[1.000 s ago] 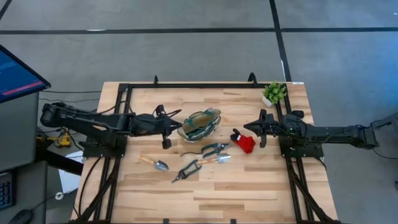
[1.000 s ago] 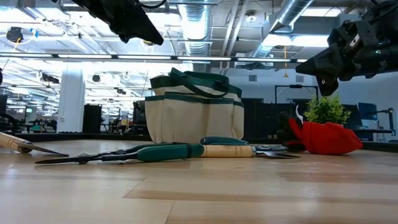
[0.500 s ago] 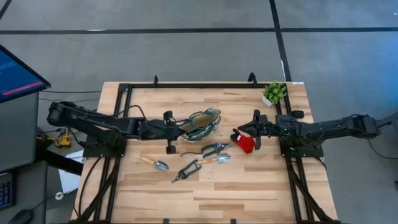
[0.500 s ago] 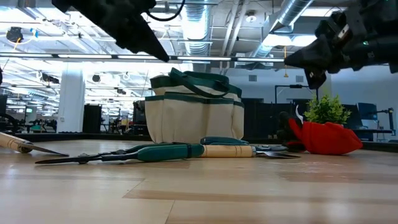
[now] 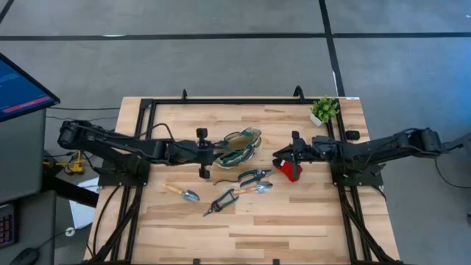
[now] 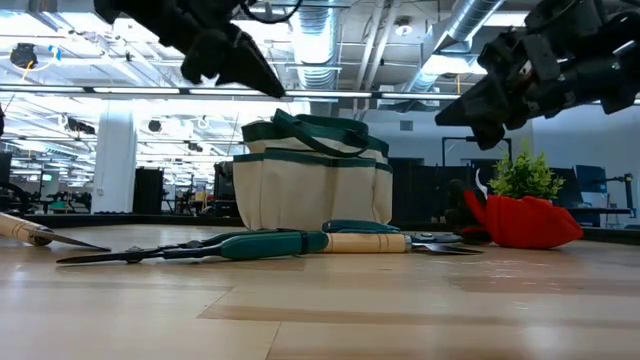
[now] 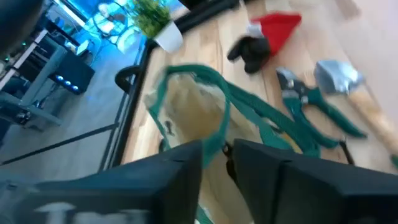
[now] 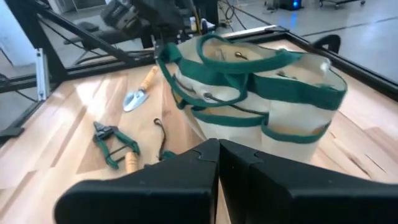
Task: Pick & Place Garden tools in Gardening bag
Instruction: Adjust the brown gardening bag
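Observation:
The cream gardening bag with green trim (image 5: 237, 145) stands upright on its base at the table's middle, mouth open. My left gripper (image 5: 209, 153) hovers at the bag's left rim, fingers a narrow gap apart (image 7: 217, 152), touching nothing. My right gripper (image 5: 283, 157) is shut (image 8: 219, 146) and hovers above the red-and-black piece (image 5: 290, 169). On the table lie green-handled pruners (image 5: 254, 176), a wood-handled trowel (image 5: 255, 188), black clippers (image 5: 219, 202) and a second wood-handled trowel (image 5: 182, 193).
A small green potted plant (image 5: 324, 110) stands at the table's far right corner. A black frame rail (image 5: 221, 101) runs along the far edge. Bare wood lies toward the near edge (image 5: 243, 235). A monitor (image 5: 18, 88) stands left of the table.
My left gripper has moved toward the table's right, up to the bag's left rim. My right gripper has moved toward the table's left and now stands over the red-and-black piece. The bag and the tools have stayed where they were.

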Available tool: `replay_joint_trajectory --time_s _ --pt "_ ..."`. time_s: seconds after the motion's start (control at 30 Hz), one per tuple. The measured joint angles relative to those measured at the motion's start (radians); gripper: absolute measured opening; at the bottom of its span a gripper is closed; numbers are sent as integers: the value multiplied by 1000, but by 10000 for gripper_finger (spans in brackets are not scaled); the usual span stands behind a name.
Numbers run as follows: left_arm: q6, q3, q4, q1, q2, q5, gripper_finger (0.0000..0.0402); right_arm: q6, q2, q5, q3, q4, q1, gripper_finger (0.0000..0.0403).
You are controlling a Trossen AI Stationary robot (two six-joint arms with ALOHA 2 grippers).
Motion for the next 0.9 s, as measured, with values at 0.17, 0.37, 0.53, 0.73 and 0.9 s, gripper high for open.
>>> replay_joint_trajectory --time_s 0.17,0.37,0.53,0.73,0.9 --pt "41 0 37 18 84 -1 154 0 6 -1 0 28 -18 0" --pt "93 0 103 31 143 -118 185 0 -3 -3 0 42 -14 0" --pt "94 0 134 33 136 -134 181 -2 -2 -4 0 41 -13 0" --pt "92 0 163 68 132 -136 166 -7 -2 -4 0 41 -17 0" --pt "72 0 170 126 132 -132 156 -7 -2 -4 0 41 -15 0"
